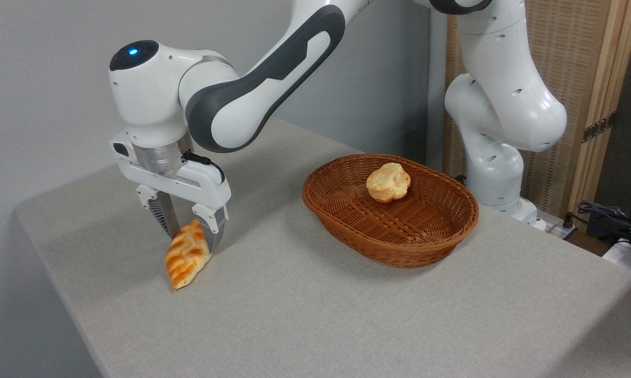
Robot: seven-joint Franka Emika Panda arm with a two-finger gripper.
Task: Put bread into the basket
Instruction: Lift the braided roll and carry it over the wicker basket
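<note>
In the fixed camera view, the bread (188,254) is seen with its upper end between the two fingers of the gripper (192,233), which is still open. The loaf's long axis runs down and to the left, its lower tip at or just above the table; contact there cannot be judged. The basket (347,239) lies well apart to the right of the loaf, with a small round bun (388,182) resting inside it. The arm is stretched out leftward from its base behind the basket, the wrist pointed straight down. A lift and a carry to the right are judged to be called for.
</note>
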